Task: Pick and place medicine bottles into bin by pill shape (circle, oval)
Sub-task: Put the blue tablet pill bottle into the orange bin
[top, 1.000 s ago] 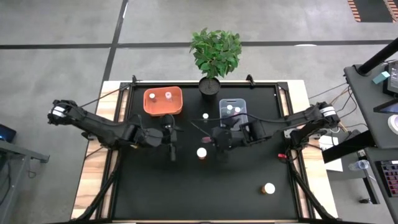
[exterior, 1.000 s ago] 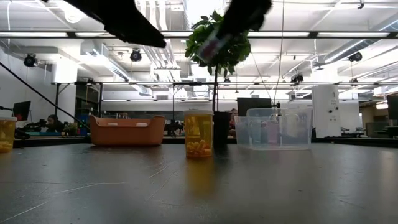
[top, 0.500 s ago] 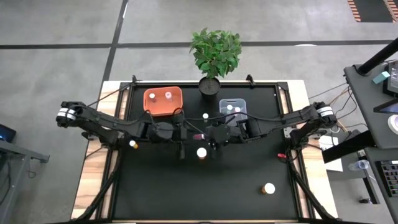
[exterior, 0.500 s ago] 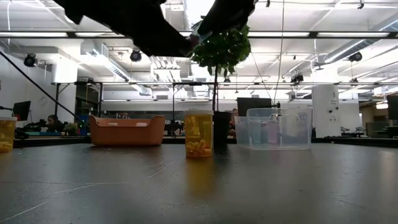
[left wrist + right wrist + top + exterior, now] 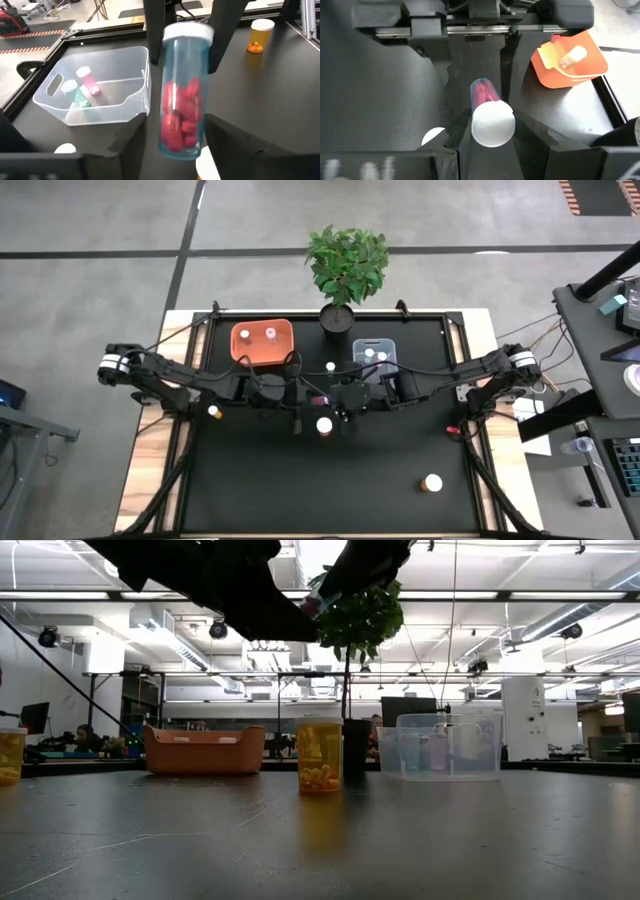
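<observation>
A clear blue medicine bottle (image 5: 181, 107) with red pills and a white cap hangs in the air over the table's middle, between my two grippers. My right gripper (image 5: 492, 137) is shut on it. My left gripper (image 5: 175, 145) is open, one finger on either side of the bottle's bottom end. In the high view the bottle (image 5: 320, 398) lies between the left gripper (image 5: 303, 398) and the right gripper (image 5: 338, 397). An amber bottle (image 5: 324, 425) stands on its base on the table just below them. My right gripper pinches the bottle's white cap (image 5: 492, 122) between its two fingers (image 5: 154, 35). The fingers come from the table's right, slanting down, along the bottle. The bottle is lifted clear, its bottom end (image 5: 175, 147) toward the left gripper. My left gripper flanks that end; whether it touches, I cannot tell.
An orange bin (image 5: 262, 358) with two bottles and a clear bin (image 5: 389, 345) with two bottles stand at the back, a potted plant (image 5: 345, 265) between them. Loose bottles stand behind the grippers (image 5: 330, 367), at the left (image 5: 213, 412) and near right (image 5: 432, 482).
My left gripper has gone toward the table's right, up to the bottle, and its fingers now stand on either side of the bottle's bottom end. My right gripper has carried the bottle a little toward the table's left and up.
</observation>
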`<state>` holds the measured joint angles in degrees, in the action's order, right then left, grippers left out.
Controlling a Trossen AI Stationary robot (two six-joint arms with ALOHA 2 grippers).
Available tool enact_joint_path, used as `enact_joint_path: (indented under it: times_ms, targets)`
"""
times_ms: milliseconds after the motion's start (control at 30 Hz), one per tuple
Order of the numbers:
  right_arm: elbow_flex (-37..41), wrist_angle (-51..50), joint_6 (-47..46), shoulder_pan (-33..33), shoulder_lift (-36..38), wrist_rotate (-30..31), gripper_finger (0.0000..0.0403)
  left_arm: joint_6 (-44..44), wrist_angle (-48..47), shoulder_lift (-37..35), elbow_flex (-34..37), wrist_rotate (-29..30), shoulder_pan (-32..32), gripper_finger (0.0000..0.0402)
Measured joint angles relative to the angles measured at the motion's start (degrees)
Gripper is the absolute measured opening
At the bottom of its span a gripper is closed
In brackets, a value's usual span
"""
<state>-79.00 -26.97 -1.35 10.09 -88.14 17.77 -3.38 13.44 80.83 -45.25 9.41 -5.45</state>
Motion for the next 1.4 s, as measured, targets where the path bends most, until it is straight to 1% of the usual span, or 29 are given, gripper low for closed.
enact_joint_path:
  times_ms: [167, 233, 267, 467, 600, 700, 833, 1000, 1167, 1267, 1400]
  targets:
    - [0.0, 0.0, 0.0, 0.0, 0.0, 0.3, 0.0114, 0.0, -0.1, 0.0, 0.0, 0.0, 0.1, 0.0104]
    - [0.0, 0.1, -0.9, 0.0, 0.1, 0.2, 0.012, -0.2, -0.1, 0.0, 0.0, 0.0, 0.1, 0.0075]
    - [0.0, 0.1, -0.9, 0.0, 0.1, 0.2, 0.0125, -0.2, -0.1, 0.0, 0.0, 0.0, 0.1, 0.0068]
    - [0.0, 0.3, -1.0, 0.0, 0.8, 0.2, 0.0182, -0.8, -0.3, 0.0, 0.1, 0.0, 0.1, 0.0068]
    - [0.0, -1.2, -1.6, 0.4, 3.1, 0.1, 0.0216, -2.9, 1.4, 0.0, 0.6, -0.9, -0.1, 0.0068]
    - [1.1, -2.7, -2.2, 1.8, 5.4, 0.3, 0.023, -3.6, 2.7, -0.1, 0.6, -3.8, -0.3, 0.0068]
    - [5.7, 1.7, -2.5, 4.0, 8.4, 0.2, 0.0235, -4.8, 3.7, -0.1, 0.7, -7.3, -0.4, 0.0068]
    - [13.7, 11.3, -0.3, 6.2, 13.7, 0.3, 0.0226, -6.1, 7.7, -0.1, 0.7, -10.5, -1.4, 0.0068]
    - [24.7, 24.9, 3.1, 6.9, 19.0, 0.3, 0.0221, -7.4, 10.3, -0.2, 0.7, -12.4, -2.1, 0.0068]
    - [32.7, 38.5, 6.7, 6.9, 21.3, 0.3, 0.0221, -7.5, 12.4, -0.2, 0.7, -12.6, -2.2, 0.0068]
    - [43.7, 63.3, 12.2, 6.9, 19.8, -0.3, 0.0221, -7.6, 15.3, 0.2, 0.7, -12.6, -2.2, 0.0068]
